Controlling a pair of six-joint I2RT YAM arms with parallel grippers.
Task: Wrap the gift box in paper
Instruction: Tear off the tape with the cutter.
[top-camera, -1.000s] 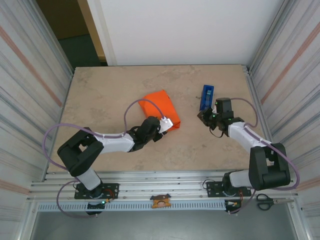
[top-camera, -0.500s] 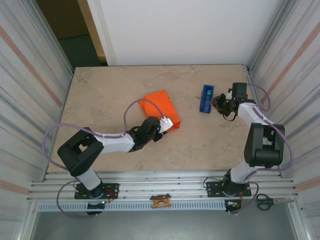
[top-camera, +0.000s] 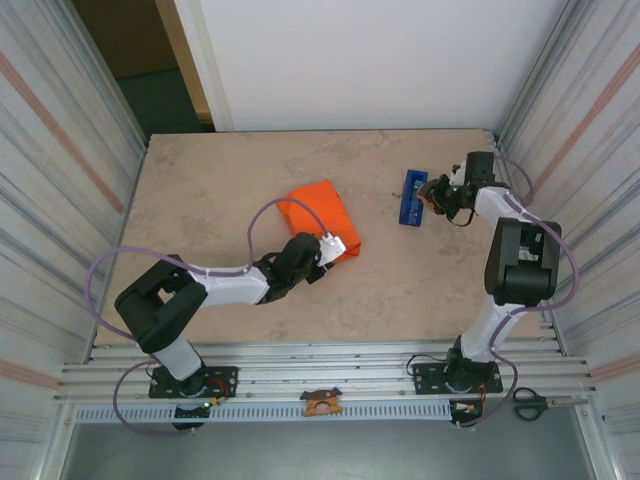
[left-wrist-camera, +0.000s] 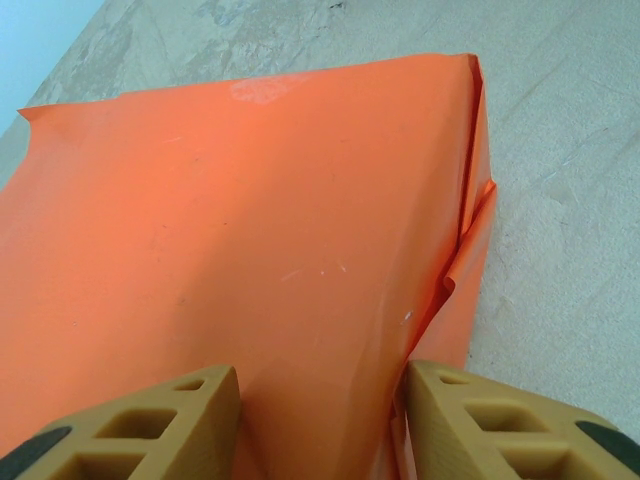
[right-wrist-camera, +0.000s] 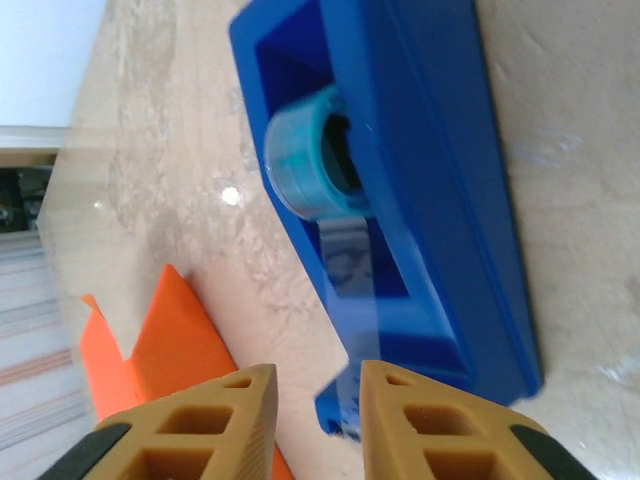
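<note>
Straddling paper (left-wrist-camera: 250, 220): left fingers (left-wrist-camera: 130, 420) grip its near edge | right fingers (right-wrist-camera: 420, 420) apart, beside tape dispenser (right-wrist-camera: 400, 170)

The paper (left-wrist-camera: 250, 250) looks thin and smooth with a soft sheen, creased along one folded edge. The tape dispenser (right-wrist-camera: 420, 180) is glossy blue plastic. The table (top-camera: 220, 190) has a mottled, stone-like, faintly polished surface.

orange paper (top-camera: 318, 207); blue tape dispenser (top-camera: 412, 196)
</note>
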